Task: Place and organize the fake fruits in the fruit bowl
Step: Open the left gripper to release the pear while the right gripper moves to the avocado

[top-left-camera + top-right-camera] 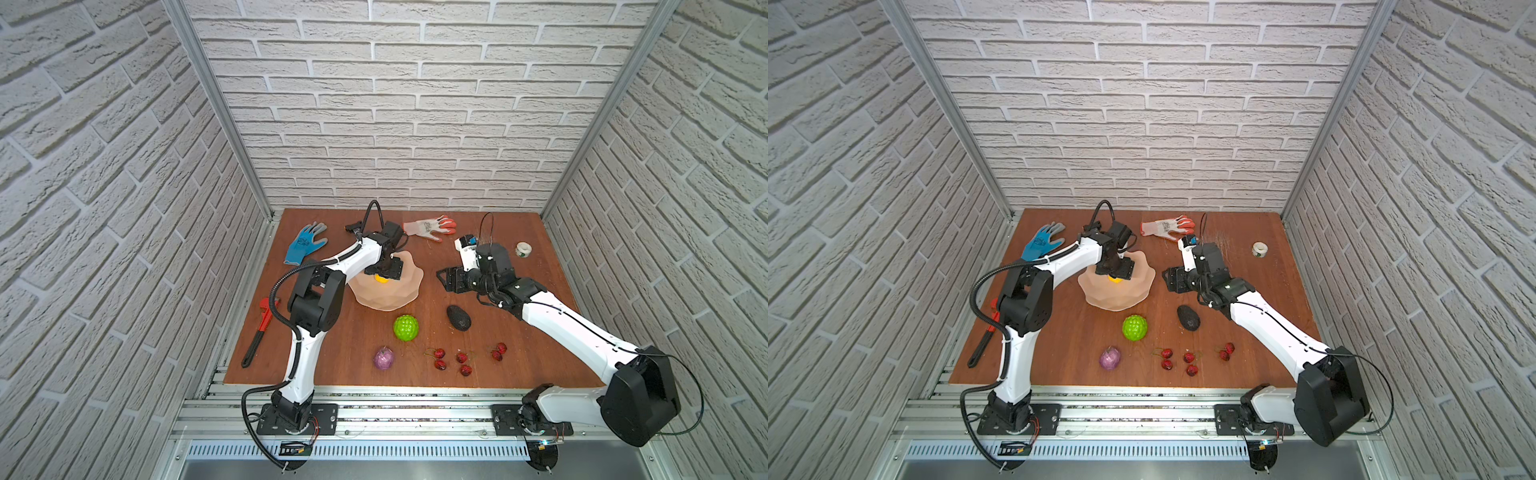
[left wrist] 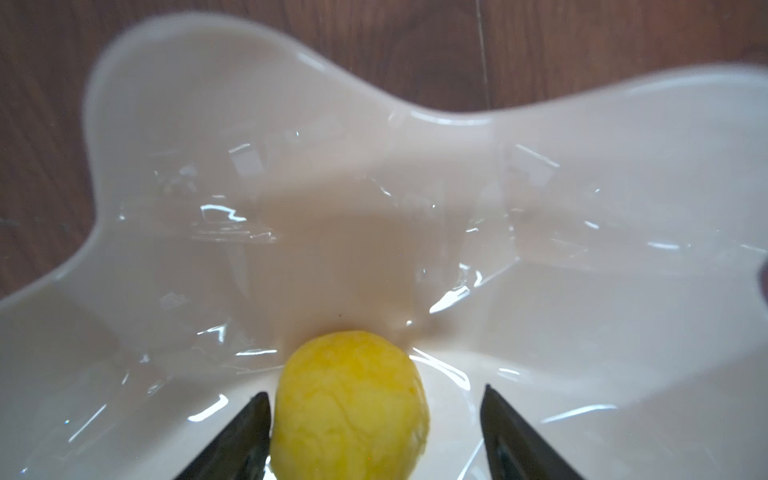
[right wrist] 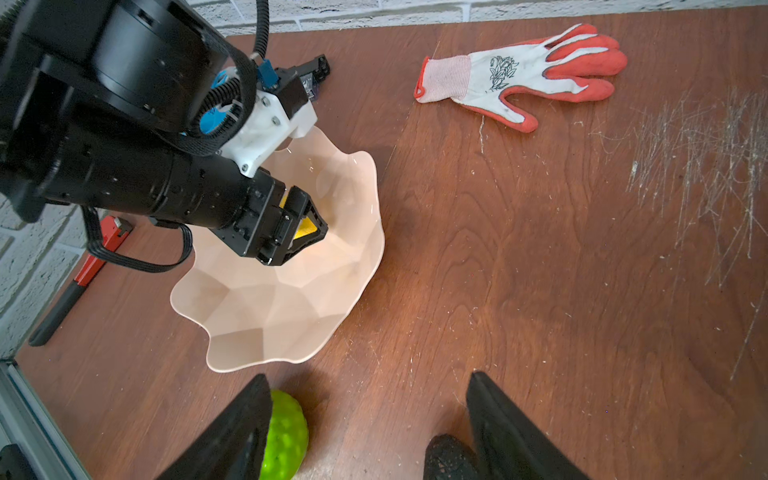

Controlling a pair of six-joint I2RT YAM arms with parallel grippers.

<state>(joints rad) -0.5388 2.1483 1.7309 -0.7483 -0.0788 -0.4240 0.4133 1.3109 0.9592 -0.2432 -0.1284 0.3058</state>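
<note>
The left fingers (image 2: 245,436) stand spread around the yellow fruit (image 2: 349,411), which rests inside the fruit bowl (image 1: 386,297), one finger clear of it. The right fingers (image 3: 507,424), spread and empty, hang over the tabletop (image 1: 357,340) with the avocado (image 1: 458,318) just beside them on the near side, its long axis slanting across the tabletop; the right arm (image 1: 561,320) is plainly nearer it, so that pick looks its to take.

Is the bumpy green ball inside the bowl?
No, in a top view the green ball sits on the table on the near side of the bowl, clear of its rim.
</note>
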